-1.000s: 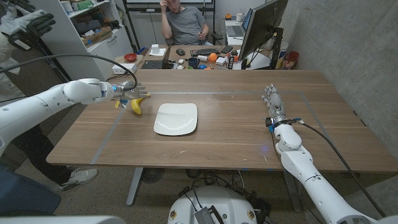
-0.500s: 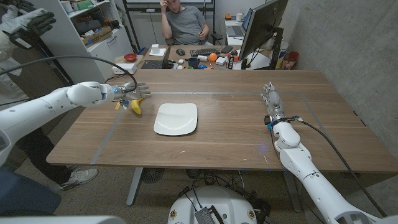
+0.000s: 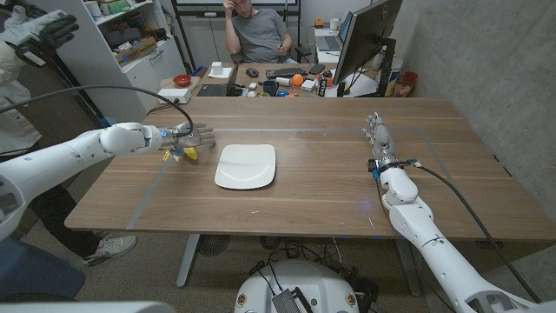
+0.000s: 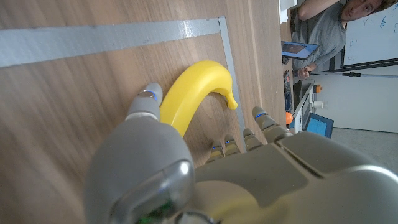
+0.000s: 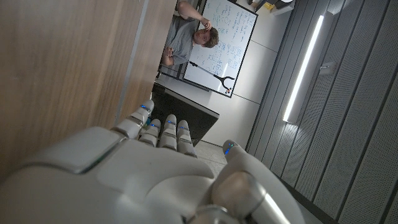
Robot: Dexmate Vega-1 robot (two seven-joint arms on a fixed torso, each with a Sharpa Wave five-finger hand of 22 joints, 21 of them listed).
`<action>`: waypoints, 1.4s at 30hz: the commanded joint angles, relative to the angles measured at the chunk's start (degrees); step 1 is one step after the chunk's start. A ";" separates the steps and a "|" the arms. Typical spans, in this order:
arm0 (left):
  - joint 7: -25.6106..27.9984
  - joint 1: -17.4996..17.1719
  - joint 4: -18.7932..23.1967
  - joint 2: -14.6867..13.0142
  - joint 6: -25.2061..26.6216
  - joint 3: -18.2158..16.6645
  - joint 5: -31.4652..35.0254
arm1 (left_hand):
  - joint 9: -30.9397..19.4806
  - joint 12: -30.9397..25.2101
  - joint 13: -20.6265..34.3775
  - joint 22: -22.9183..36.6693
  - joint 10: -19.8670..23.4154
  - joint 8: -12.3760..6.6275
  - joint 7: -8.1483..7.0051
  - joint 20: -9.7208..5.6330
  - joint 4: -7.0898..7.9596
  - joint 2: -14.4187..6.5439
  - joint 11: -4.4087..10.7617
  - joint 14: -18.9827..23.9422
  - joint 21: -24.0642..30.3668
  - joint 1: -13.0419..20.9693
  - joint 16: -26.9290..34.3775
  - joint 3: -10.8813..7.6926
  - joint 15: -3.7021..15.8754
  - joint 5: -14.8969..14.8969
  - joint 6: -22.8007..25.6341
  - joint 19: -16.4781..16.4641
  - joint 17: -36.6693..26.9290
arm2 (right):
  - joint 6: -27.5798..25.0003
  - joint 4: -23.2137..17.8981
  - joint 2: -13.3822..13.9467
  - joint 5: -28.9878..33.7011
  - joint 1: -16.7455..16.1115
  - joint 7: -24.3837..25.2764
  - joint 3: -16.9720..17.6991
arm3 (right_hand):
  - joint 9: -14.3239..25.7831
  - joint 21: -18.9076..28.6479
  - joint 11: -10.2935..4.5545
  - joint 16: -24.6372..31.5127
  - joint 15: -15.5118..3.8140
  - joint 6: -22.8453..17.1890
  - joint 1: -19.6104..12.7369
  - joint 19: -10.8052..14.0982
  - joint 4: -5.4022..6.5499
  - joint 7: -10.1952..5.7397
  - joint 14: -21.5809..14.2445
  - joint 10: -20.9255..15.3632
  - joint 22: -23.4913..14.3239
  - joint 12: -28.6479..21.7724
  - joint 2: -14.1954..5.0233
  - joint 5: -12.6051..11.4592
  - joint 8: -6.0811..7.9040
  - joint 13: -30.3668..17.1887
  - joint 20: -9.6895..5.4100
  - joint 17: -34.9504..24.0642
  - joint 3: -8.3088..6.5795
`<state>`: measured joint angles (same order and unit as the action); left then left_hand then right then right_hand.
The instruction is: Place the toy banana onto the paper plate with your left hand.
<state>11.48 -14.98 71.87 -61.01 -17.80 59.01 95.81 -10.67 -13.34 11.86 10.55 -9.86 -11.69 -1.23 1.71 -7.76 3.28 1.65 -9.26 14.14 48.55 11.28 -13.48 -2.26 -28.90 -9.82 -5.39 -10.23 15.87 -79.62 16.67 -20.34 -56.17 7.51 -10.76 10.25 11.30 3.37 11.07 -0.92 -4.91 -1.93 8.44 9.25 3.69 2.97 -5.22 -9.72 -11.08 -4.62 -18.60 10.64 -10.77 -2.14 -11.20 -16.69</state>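
On the wooden table (image 3: 330,187), my left hand (image 3: 193,136) has lowered over the toy banana (image 3: 188,154), fingers spread, left of the paper plate (image 3: 246,165); my right hand (image 3: 379,137) remains spread.

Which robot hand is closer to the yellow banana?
Left. The left hand is right over the banana, while the right hand stands far across the table, past the plate.

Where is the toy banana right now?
In the head view the toy banana lies on the table's left side, under the fingers of the left hand, just left of the paper plate and not on it.
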 commanded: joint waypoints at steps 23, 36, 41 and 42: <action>-0.61 4.29 -5.05 2.51 -3.68 3.76 -3.63 | -0.08 -4.66 -0.24 1.28 18.91 1.01 -2.34 -6.06 0.02 -3.99 4.37 32.22 8.01 12.79 3.69 3.91 14.95 4.21 -4.59 -20.88 -0.16 | -0.02 1.64 -0.48 0.71 1.48 0.10 -0.14 | 0.18 0.19 0.00 0.13 -0.14 -0.84 -0.18 -0.05 -0.32 -0.47 -0.14 -0.34 -0.27 -0.35 -2.88 -0.41 0.38 -0.25 -1.35 0.01 0.08; -0.61 5.34 -5.81 3.21 -3.91 4.81 -5.12 | 0.02 -5.79 -0.29 1.53 30.02 -0.17 -2.67 -9.31 -0.44 -7.40 8.34 50.76 15.60 19.34 5.84 3.67 15.80 6.21 -1.60 -34.36 -1.16 | 0.42 2.55 -0.77 0.68 1.98 -0.04 0.13 | 0.18 0.20 -0.02 0.08 -0.15 -0.94 -0.38 0.01 -0.43 -0.55 -0.11 -0.24 -0.27 -0.29 -2.93 -0.46 0.39 -0.25 -1.32 0.05 -0.03; 1.06 5.45 -6.18 3.33 -3.63 4.99 -5.71 | 0.01 -7.53 -0.31 1.82 39.62 -0.51 -1.53 -10.60 -0.13 -7.82 9.60 59.61 18.58 21.00 6.21 4.61 15.96 7.22 1.70 -36.22 -1.24 | 0.34 2.51 -0.62 0.81 2.02 0.00 0.25 | 0.18 0.19 -0.07 0.06 -0.14 -0.99 -0.45 0.00 -0.46 -0.54 -0.11 -0.26 -0.27 -0.30 -2.94 -0.47 0.39 -0.25 -1.29 0.07 -0.07; 1.01 5.51 -6.23 3.40 -3.81 5.05 -5.88 | 0.00 -8.02 -0.30 1.84 42.10 -0.69 -1.36 -10.66 -0.02 -8.03 9.75 61.02 19.04 21.27 6.20 4.76 15.99 7.33 2.79 -36.23 -1.28 | 0.43 2.63 -0.58 0.58 2.06 -0.39 0.29 | 0.18 0.19 -0.08 0.06 -0.17 -1.00 -0.46 0.00 -0.47 -0.58 -0.10 -0.25 -0.27 -0.29 -2.94 -0.48 0.40 -0.25 -1.33 0.07 -0.08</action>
<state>10.59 -9.98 66.51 -58.06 -21.40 63.38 91.28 -10.63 -20.35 11.54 12.14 25.19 -11.69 -2.95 -4.09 -7.90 -3.86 8.74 48.46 32.05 68.30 17.32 -9.20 5.29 -21.92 -8.86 -41.05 -11.16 16.03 -77.42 16.06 -19.60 -54.39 7.60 -10.76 10.25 11.30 3.37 11.07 -0.92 -5.54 -1.93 8.44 9.09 3.06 2.97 -5.22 -9.72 -11.08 -4.62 -18.87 10.64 -10.77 -2.14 -11.20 -16.53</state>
